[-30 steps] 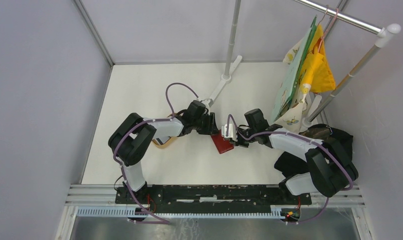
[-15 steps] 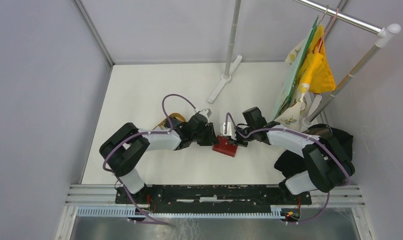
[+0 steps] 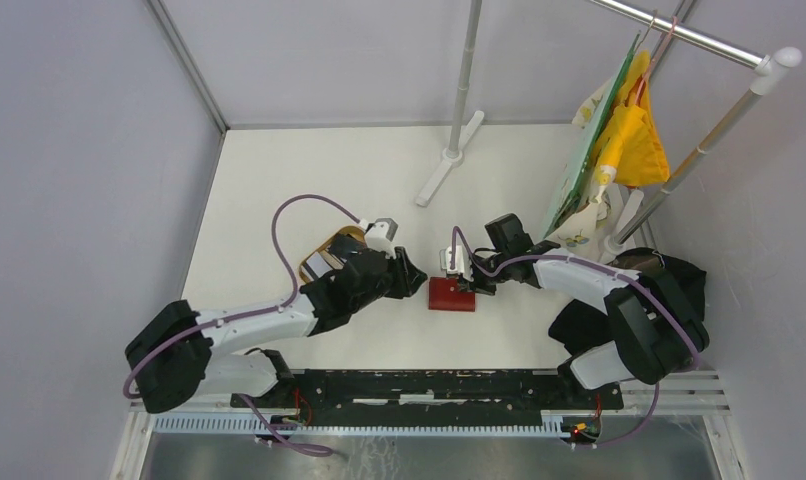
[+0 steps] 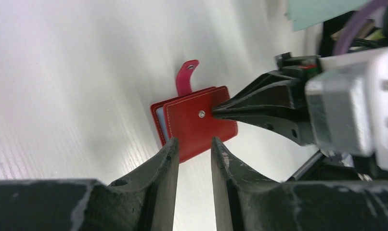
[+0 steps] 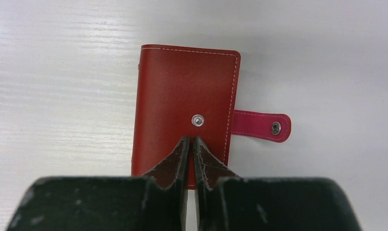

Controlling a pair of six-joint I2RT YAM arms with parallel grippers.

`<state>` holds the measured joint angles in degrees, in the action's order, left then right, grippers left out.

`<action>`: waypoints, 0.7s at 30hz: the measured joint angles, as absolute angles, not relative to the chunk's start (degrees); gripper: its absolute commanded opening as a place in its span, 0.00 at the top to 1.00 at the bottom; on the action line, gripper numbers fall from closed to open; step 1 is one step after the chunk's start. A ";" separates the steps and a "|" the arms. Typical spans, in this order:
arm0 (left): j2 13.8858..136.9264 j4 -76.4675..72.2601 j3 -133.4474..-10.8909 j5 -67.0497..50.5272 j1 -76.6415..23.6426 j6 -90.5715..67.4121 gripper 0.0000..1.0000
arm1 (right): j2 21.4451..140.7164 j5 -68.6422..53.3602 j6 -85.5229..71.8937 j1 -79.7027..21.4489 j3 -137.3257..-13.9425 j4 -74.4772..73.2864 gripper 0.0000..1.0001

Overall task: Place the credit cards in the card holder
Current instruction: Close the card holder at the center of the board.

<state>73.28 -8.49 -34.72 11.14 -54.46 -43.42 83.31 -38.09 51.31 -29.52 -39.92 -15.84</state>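
The red card holder (image 3: 451,295) lies flat and folded on the white table, its snap tab (image 5: 260,125) undone and sticking out sideways. A grey-blue pocket edge (image 4: 159,121) shows at its open side. My right gripper (image 5: 190,141) is shut, with its tips resting on the cover just below the snap stud. My left gripper (image 4: 194,147) is open with nothing between its fingers, hovering at the holder's near edge (image 4: 197,122). Dark and pale flat shapes that may be the credit cards (image 3: 319,266) lie in the oval wooden tray (image 3: 331,238), partly hidden by the left arm.
A rack's foot and pole (image 3: 449,155) stand at the back centre. Bags and a yellow cloth (image 3: 609,150) hang from a rail at the right. A black cloth (image 3: 669,275) lies behind the right arm. Grey walls enclose the table.
The card holder has gone from askew between both grippers to straight on the table. My left arm has risen and stretched out, its jaws narrower. The right gripper stays on the holder.
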 measured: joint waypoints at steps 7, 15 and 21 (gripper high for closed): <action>67.64 -16.56 -29.80 8.56 -54.46 -38.76 0.52 | 82.59 -38.98 51.37 -29.52 -39.94 -16.43 0.85; 66.98 -17.72 -30.59 4.03 -52.01 -40.53 0.29 | 81.84 -38.98 51.75 -29.52 -39.94 -16.40 0.85; 72.29 -17.72 -33.91 -4.91 -49.15 -41.67 0.55 | 81.80 -38.79 51.96 -29.52 -39.94 -16.40 0.85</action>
<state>72.29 -17.72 -33.91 -4.91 -49.15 -41.67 81.80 -38.79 51.96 -29.52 -39.94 -16.40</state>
